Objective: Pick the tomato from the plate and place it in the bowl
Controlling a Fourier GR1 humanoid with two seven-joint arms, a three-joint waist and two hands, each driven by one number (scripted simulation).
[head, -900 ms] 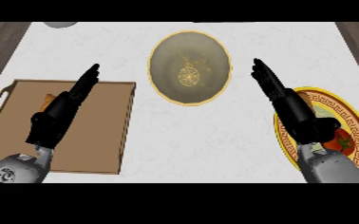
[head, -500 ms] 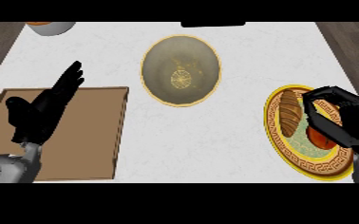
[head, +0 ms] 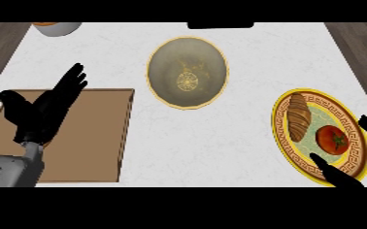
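Nothing lifted yet: the round red tomato [head: 332,138] sits on my gold-rimmed patterned plate [head: 282,137] at four o'clock from the empty yellow-rimmed bowl [head: 187,72]. My right hand [head: 338,174] is mostly out of view, apparently open beside it; left hand [head: 47,107] rests open.

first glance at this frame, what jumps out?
The patterned plate at the right edge, holding a red tomato and a croissant side by side, with the right hand only partly in view at its lower rim. Next, the large empty bowl at centre top. At left, the open left hand rests over the wooden board.
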